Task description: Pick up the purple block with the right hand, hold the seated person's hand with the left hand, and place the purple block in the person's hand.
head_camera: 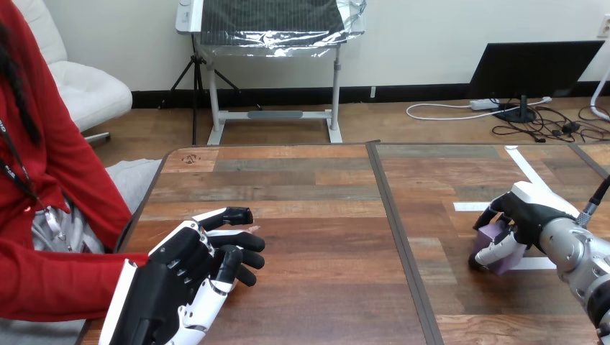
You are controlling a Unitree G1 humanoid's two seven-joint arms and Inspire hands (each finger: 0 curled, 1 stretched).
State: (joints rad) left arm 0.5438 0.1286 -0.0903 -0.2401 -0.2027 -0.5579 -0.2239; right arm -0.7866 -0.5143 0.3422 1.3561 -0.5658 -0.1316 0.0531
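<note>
The purple block (pixel 495 234) is at the right of the wooden table (pixel 324 215), low over a white tape mark. My right hand (pixel 529 212) has its fingers and thumb curled round the block from above. At the lower left, my left hand (pixel 190 266) lies over the person's hand (pixel 253 229). Only a sliver of the person's fingertips shows between my thumb and my curled fingers. The person's red sleeve (pixel 65 280) runs in under my left hand from the left edge.
White tape marks (pixel 529 169) lie on the right half of the table. A dark seam (pixel 399 244) splits the tabletop down the middle. The person sits close against the table's left edge.
</note>
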